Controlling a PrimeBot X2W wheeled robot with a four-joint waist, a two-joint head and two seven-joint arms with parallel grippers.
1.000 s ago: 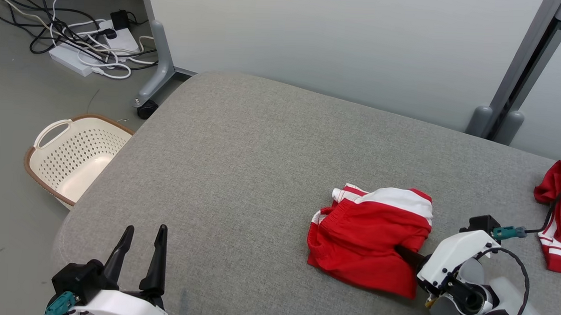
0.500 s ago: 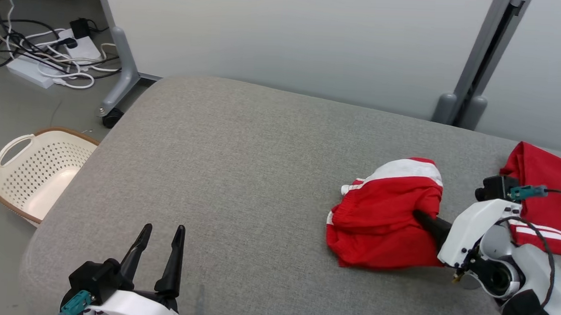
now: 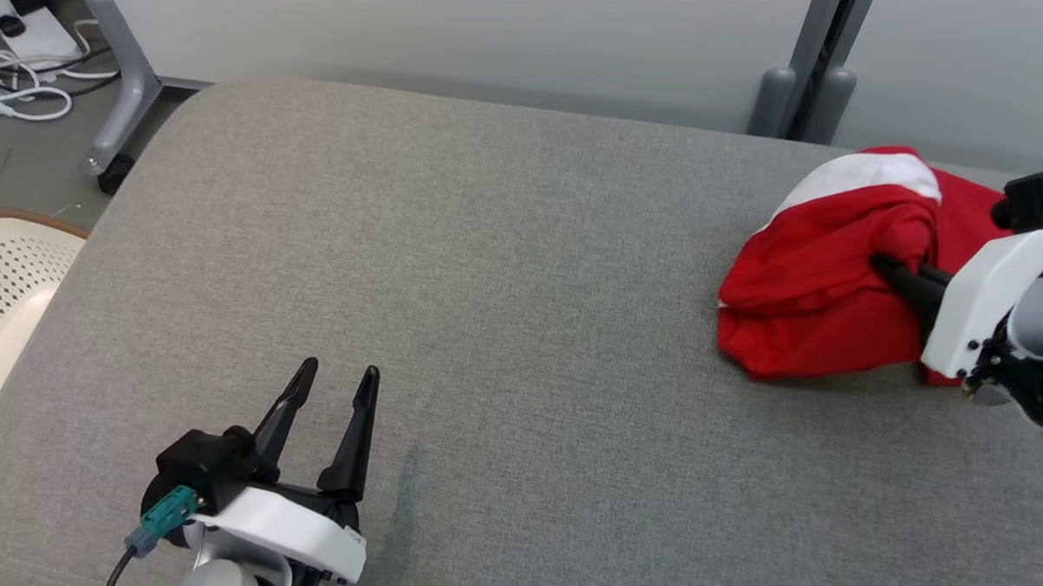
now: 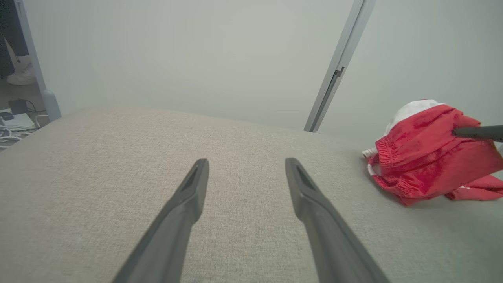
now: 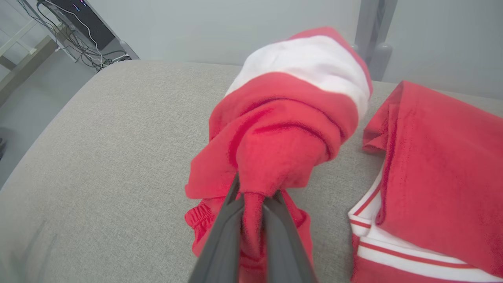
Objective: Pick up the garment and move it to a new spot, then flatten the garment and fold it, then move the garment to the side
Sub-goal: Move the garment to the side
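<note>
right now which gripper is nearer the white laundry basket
Left. The left gripper, open, is at the cushion end nearest the basket; the right gripper, shut on the red garment, is far across.

You cannot see the right gripper's [image 5: 253, 194] fingertips. In the right wrist view the red cloth of the garment [image 5: 287, 129] folds over them, and how much cloth sits between them is hidden. In the head view the right edge cuts off that gripper's white body. There the garment and the gripper also cover most of the second red garment [image 3: 967, 200], which the right wrist view crops at its right and bottom edges. The basket [image 3: 1, 292] runs off the head view's left edge, and the left gripper's [image 3: 339, 369] wrist runs off its bottom edge.
</note>
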